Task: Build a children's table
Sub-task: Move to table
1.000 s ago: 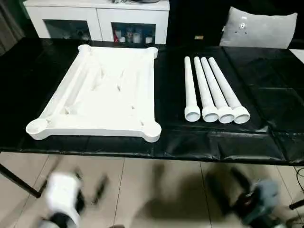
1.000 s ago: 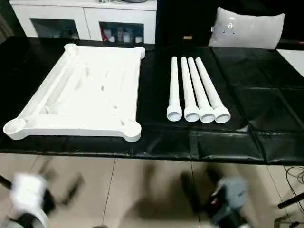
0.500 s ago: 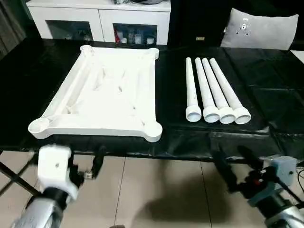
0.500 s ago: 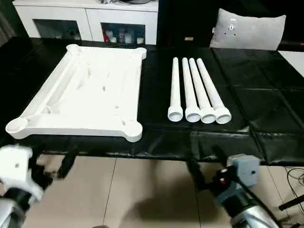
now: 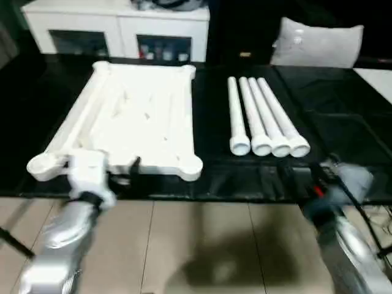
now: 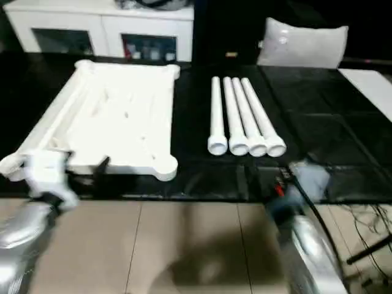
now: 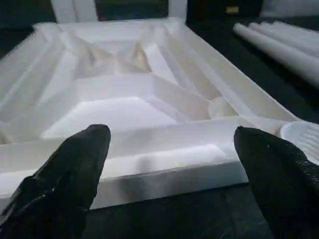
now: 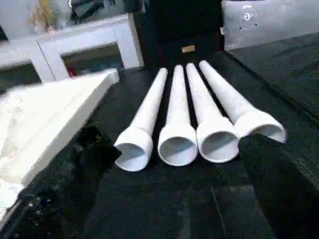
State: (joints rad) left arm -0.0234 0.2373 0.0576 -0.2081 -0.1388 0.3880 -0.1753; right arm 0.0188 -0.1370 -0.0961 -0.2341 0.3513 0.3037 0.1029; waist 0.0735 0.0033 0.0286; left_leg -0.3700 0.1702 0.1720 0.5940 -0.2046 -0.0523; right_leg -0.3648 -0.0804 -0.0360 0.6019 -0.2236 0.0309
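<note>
- A big black table (image 5: 343, 122) stands on a tan tile floor (image 5: 202, 245). Behind its far edge is a low white cabinet (image 5: 116, 27) with glass doors, and a grey pillow (image 5: 315, 43) sits past the far right part.
- The white table top (image 5: 131, 116) lies upside down on the left half of the black table, ribs facing up. It has a round socket at each corner, and its near side is close to the front edge.
- Four white legs (image 5: 263, 119) lie side by side to the right of the table top, touching each other. Their wide open ends point at the front edge.
- In the head views the left gripper (image 5: 116, 174) is at the front edge, just in front of the middle of the table top's near side. The right gripper (image 6: 288, 174) is at the front edge near the open ends of the legs, but it looks blurry there.
- The left wrist view shows what the head views do not: two black fingers (image 7: 70, 174) spread wide apart, with the near side of the table top between them and not touching. It also shows the ribs up close.
- The right wrist view shows the right gripper's black fingers (image 8: 279, 179) spread wide too, holding nothing. You can look right into the hollow ends of the legs (image 8: 177, 147).
</note>
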